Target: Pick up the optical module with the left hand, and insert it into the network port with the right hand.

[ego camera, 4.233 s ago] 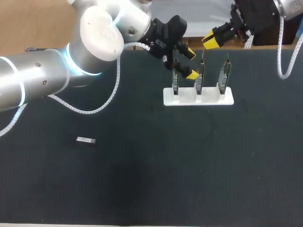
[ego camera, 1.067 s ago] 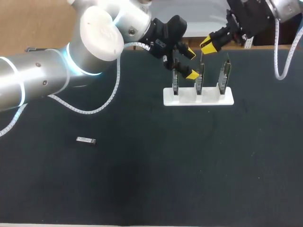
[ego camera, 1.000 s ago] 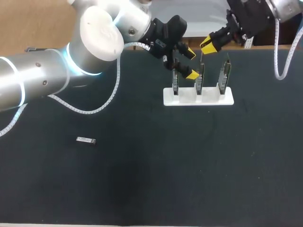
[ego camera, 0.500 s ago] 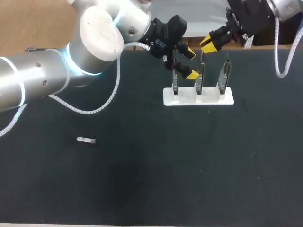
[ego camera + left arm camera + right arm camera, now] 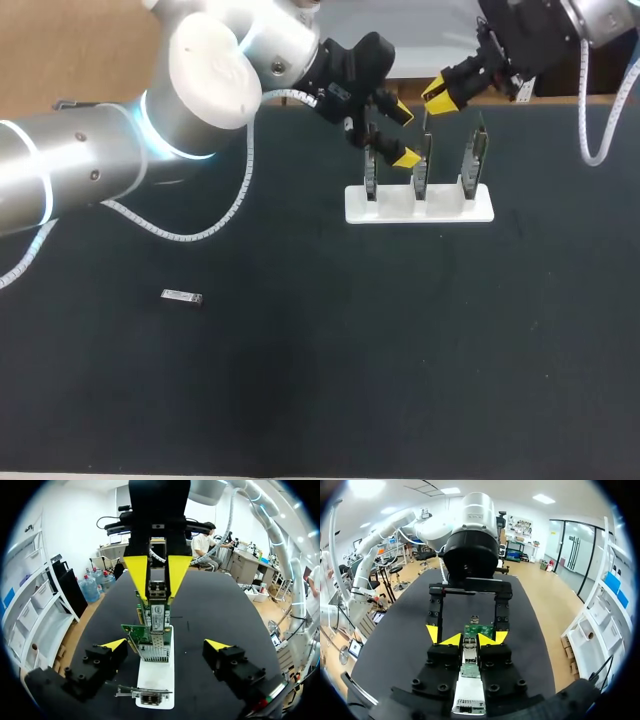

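Observation:
My right gripper is shut on a silver optical module and hovers just behind the white rack. The module points at the port end of the middle green network card. My left gripper is wide open, one yellow tip on either side of that card, touching nothing. A second optical module lies flat on the black table at the left.
The rack holds three upright cards; the outer ones flank the middle one closely. White cables hang from both arms; the left arm's cable trails onto the black tabletop, which stretches wide in front of the rack.
The right gripper with its module has shifted slightly left since the oldest frame and has barely moved over the last second. The left arm is unchanged.

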Motion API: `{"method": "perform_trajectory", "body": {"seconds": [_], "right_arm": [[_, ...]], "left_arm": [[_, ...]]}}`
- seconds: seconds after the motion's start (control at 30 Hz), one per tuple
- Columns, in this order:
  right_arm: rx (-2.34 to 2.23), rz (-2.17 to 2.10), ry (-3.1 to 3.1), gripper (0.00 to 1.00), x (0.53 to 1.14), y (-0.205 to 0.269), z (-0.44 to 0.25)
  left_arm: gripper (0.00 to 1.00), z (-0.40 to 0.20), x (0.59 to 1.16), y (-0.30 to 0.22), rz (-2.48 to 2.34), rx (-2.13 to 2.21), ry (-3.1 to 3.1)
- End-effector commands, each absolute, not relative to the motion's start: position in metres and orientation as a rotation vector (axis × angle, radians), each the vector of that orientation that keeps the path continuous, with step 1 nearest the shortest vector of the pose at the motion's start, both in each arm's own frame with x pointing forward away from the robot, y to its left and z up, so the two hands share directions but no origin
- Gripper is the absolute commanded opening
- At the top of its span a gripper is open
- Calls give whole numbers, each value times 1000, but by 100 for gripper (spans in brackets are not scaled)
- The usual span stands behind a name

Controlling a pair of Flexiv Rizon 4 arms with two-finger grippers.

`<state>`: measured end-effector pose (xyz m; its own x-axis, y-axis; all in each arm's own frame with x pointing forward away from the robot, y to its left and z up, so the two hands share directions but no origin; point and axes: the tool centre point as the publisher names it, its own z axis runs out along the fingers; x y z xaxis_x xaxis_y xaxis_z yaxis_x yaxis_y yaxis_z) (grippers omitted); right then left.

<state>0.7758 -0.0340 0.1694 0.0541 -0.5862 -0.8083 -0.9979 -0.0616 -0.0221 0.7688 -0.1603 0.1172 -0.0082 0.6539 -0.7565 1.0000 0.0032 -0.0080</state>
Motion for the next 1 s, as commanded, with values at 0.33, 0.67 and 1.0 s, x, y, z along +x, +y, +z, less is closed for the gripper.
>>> {"method": "perform_trajectory", "body": {"seconds": [0.33, 0.67, 1.0], "right_arm": [[-1701, 806, 1608, 0, 775, -36, 170], [-1687, 801, 1613, 0, 776, -36, 168], [-1679, 779, 1597, 0, 776, -37, 175]], "left_arm": [[100, 117, 771, -161, -789, 1712, 1723], [100, 117, 771, -161, -789, 1712, 1723], [100, 117, 771, -161, -789, 1712, 1723]]}}
